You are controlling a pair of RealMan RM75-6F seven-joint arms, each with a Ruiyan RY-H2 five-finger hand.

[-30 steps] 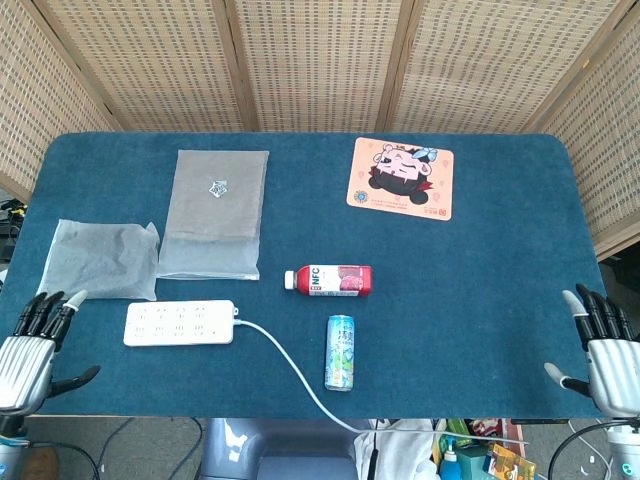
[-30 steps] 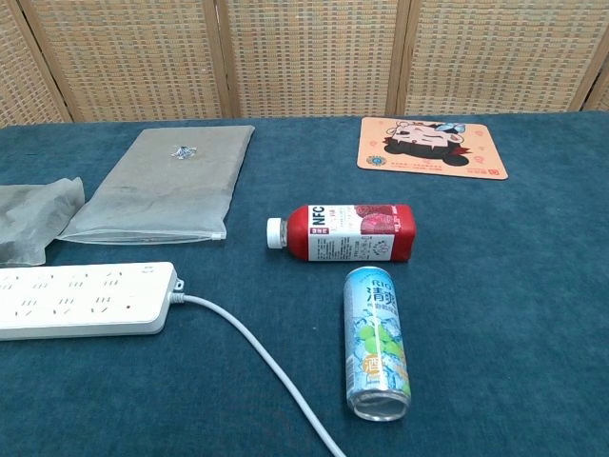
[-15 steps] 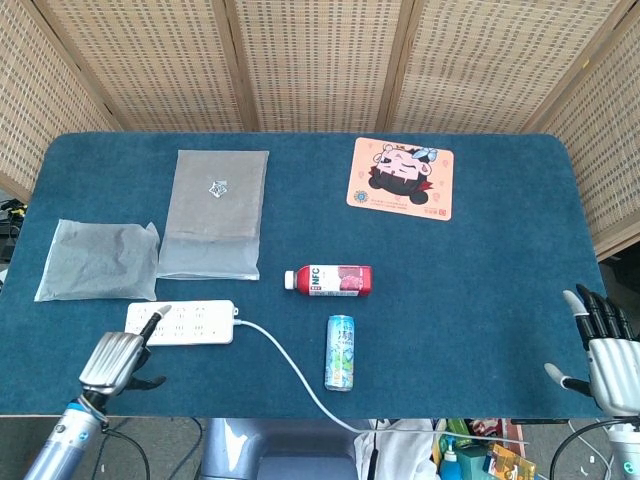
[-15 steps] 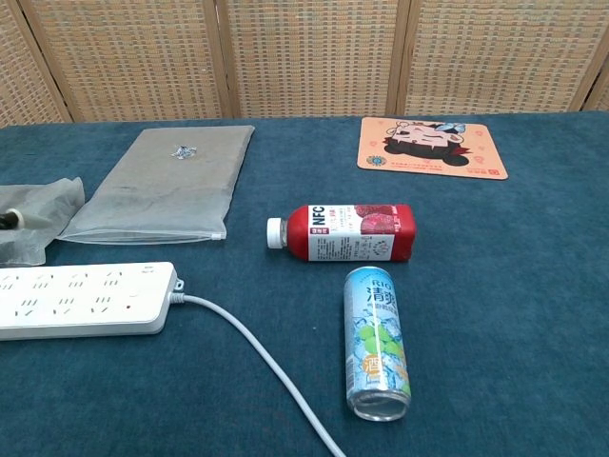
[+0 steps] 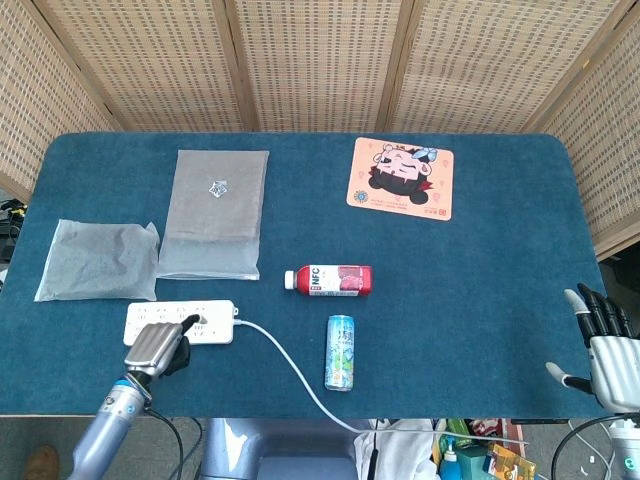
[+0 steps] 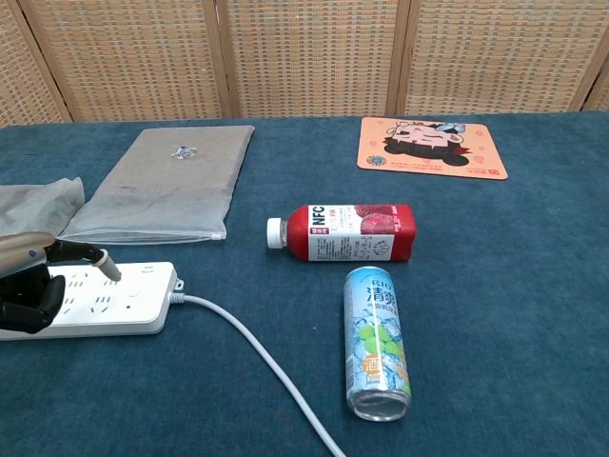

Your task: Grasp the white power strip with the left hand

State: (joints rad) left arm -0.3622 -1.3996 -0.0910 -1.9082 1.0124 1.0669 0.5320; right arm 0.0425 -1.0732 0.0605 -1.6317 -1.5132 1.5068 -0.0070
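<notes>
The white power strip [image 5: 208, 318] lies flat near the table's front left, and its white cable [image 5: 290, 372] runs right and off the front edge. My left hand [image 5: 157, 347] hovers over the strip's near middle, one finger reaching across its top. In the chest view the left hand [image 6: 36, 282] covers the left part of the power strip [image 6: 138, 300], one finger extended and the others curled above it, without a clear grip. My right hand [image 5: 604, 345] stays at the front right corner, fingers apart and holding nothing.
A red juice bottle [image 5: 328, 280] lies on its side mid-table, with a green can [image 5: 341, 352] just in front of it. Two clear bags [image 5: 215, 212] [image 5: 98, 260] lie behind the strip. A cartoon mouse pad [image 5: 400, 178] sits at the back right.
My left hand has swung in from the table's front left edge and now sits over the power strip. The right hand and the objects have not moved.
</notes>
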